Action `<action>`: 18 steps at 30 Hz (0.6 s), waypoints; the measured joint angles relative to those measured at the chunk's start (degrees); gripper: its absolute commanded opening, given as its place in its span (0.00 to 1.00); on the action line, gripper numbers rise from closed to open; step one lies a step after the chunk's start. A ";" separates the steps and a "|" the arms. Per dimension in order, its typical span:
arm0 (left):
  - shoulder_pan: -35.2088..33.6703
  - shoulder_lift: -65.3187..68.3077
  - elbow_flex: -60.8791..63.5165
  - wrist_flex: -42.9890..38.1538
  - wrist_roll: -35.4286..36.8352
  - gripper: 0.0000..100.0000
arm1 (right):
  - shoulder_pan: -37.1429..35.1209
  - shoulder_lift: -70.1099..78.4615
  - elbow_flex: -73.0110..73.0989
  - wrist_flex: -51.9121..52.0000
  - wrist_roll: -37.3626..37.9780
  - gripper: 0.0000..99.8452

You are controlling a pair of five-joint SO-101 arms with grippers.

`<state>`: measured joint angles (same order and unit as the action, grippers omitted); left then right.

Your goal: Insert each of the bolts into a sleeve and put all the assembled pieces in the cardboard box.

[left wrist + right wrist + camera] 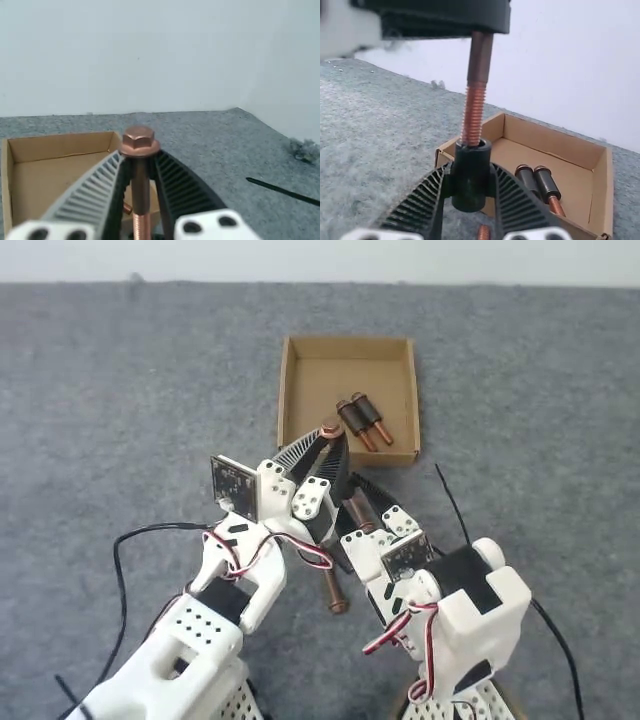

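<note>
Seen from above, my two arms meet in the middle of the frame, just below a cardboard box (285,390). My left gripper (140,159) is clamped on a copper bolt (139,141) just under its hex head, with the shank pointing towards the other arm. My right gripper (470,176) is closed around a black sleeve (470,152), its mouth facing the bolt. At the centre of the right wrist view, the threaded tip sits at the sleeve's mouth and appears just entered; most of the thread is outside. The box lies upper centre in the high view, and two assembled pieces (363,422) lie side by side in its lower right part. A loose bolt (335,592) lies on the grey table (100,390), lower centre, between the arms.

The step in hand, as I judge it, is pushing the bolt home. To do it well I would keep shank and bore on one line, since the thread could catch on the rim if either tilts. I would hold the sleeve steady and advance only the left arm, slowly, along the bolt's axis. The left gripper sits close under the head, so it may meet the sleeve before the bolt is seated; I may need to let go and press on the head to finish
</note>
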<state>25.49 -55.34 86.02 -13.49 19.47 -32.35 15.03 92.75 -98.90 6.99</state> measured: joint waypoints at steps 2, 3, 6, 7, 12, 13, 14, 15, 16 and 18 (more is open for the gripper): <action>0.00 0.00 0.00 0.44 0.00 0.01 | 0.00 0.00 0.00 0.00 0.00 0.01; 0.00 -0.18 0.00 0.70 0.00 0.01 | 0.00 0.00 0.00 0.00 0.00 0.01; 0.00 -0.35 -0.70 1.93 0.00 0.01 | 0.00 0.00 0.00 0.00 0.00 0.01; 0.00 -0.26 -0.70 1.93 0.00 0.01 | 0.00 0.00 0.00 0.00 0.00 0.01; 0.00 0.00 -0.70 1.41 0.00 0.01 | 0.00 0.00 0.00 0.00 0.00 0.01; 0.00 0.00 -0.70 1.32 0.00 0.01 | 0.00 0.00 0.00 0.00 0.00 0.01; 0.00 0.00 -0.70 1.23 0.00 0.01 | 0.00 0.00 0.00 0.00 0.00 0.01; 0.00 0.00 -0.70 1.23 0.00 0.01 | 0.00 0.00 0.00 0.00 0.00 0.01; 0.00 0.00 -0.70 1.23 0.00 0.01 | 0.00 0.00 0.00 0.00 0.00 0.01; 0.00 0.00 -0.70 1.23 0.00 0.01 | 0.00 0.00 0.00 0.00 0.00 0.01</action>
<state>25.49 -55.34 85.32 -12.26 19.47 -32.35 15.03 92.75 -98.90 6.99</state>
